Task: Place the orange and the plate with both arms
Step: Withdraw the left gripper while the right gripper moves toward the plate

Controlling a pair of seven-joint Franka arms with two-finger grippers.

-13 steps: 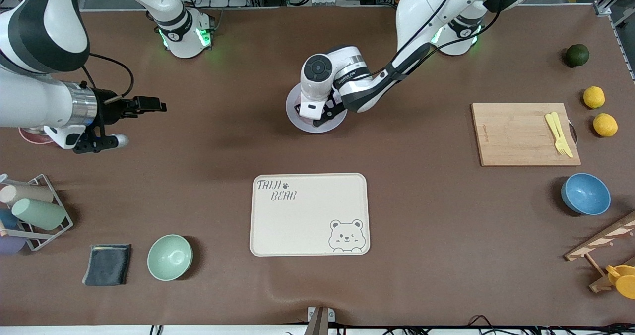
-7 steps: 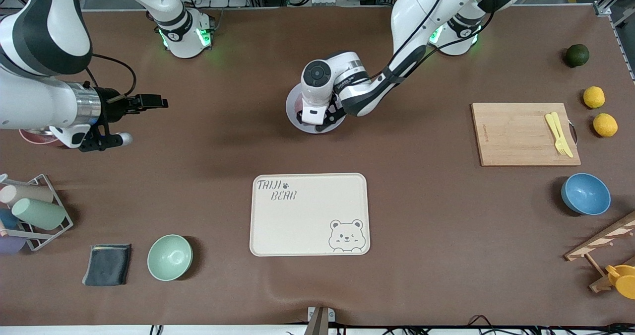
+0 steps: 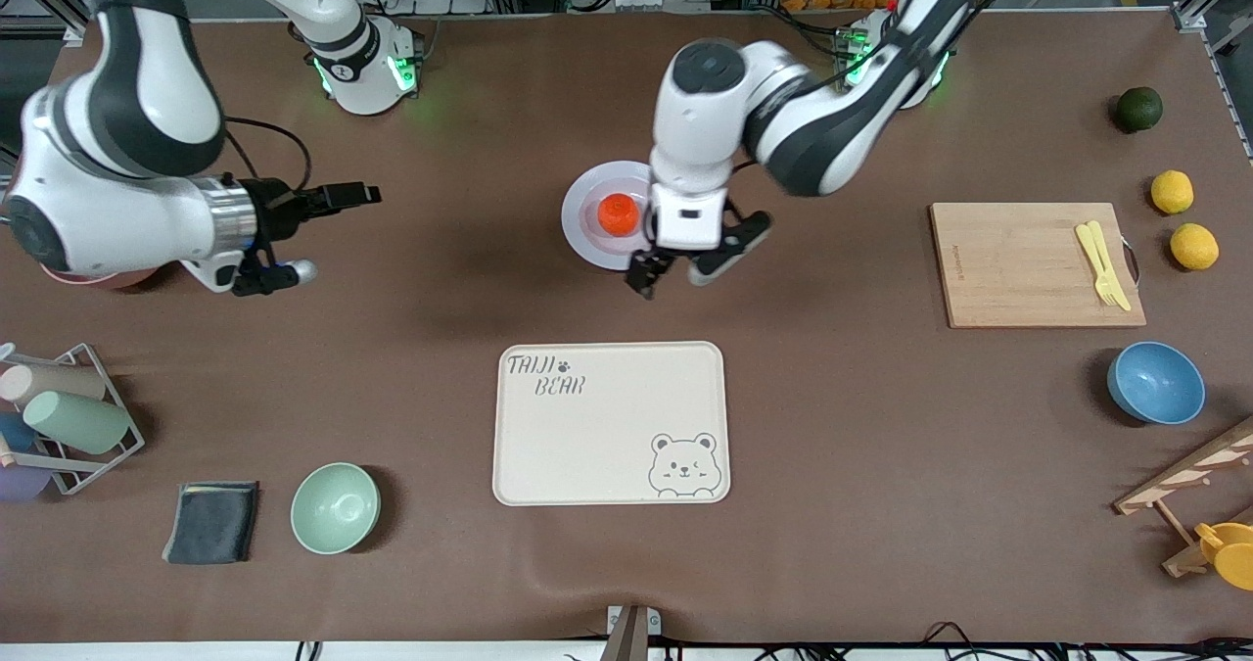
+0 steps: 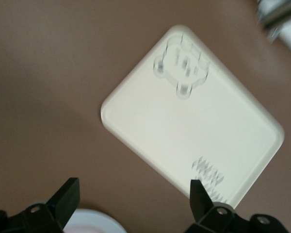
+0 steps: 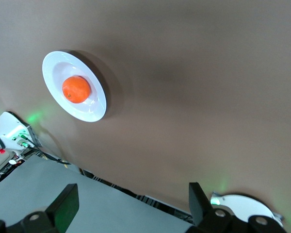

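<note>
Brown table [image 3: 832, 446] carries plate [image 3: 587, 235], bear tray [image 3: 597, 436], cutting board [image 3: 1018, 269], bowls, lemons.

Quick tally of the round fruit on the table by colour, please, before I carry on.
Orange: 1, the orange on the plate
Yellow: 2, lemon and lemon, past the cutting board at the left arm's end
Dark green: 1, green fruit
Total: 4

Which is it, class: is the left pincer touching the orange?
Apart. The front view shows the open left pincer past the plate rim, away from the orange at its centre.
</note>
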